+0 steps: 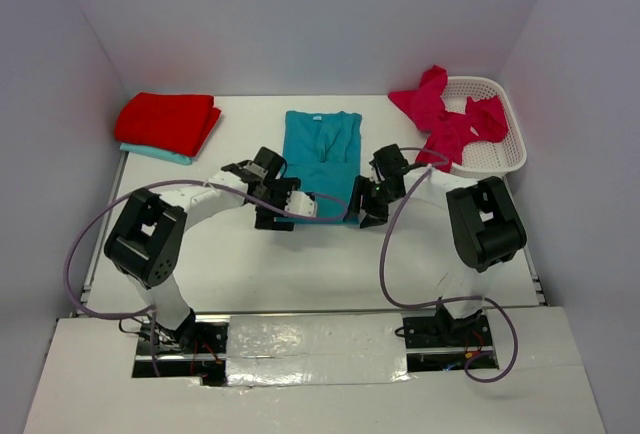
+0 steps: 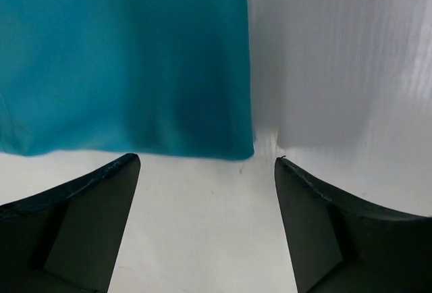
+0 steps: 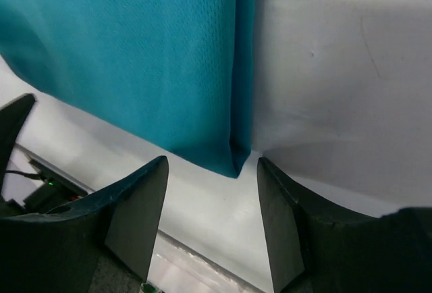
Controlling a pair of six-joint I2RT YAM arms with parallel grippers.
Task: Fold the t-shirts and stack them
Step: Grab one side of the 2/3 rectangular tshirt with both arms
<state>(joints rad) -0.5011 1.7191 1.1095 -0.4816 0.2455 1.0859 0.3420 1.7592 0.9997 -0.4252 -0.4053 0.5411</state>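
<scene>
A teal t-shirt (image 1: 320, 149) lies flat in the middle of the table, collar towards the back, its sides folded in to a narrow strip. My left gripper (image 1: 283, 201) hovers at its near left hem and my right gripper (image 1: 362, 204) at its near right corner. In the left wrist view the left gripper (image 2: 206, 159) is open, the teal hem (image 2: 128, 57) just beyond its fingertips. The right gripper (image 3: 212, 161) is open too, the shirt's folded corner (image 3: 233, 161) just ahead of the gap. At back left a folded red t-shirt (image 1: 165, 119) rests on a folded teal one (image 1: 160, 154).
A white mesh basket (image 1: 500, 154) stands at the back right with crumpled magenta t-shirts (image 1: 450, 119) spilling over its left rim. White walls close in the table on three sides. The arm bases and cables sit at the near edge.
</scene>
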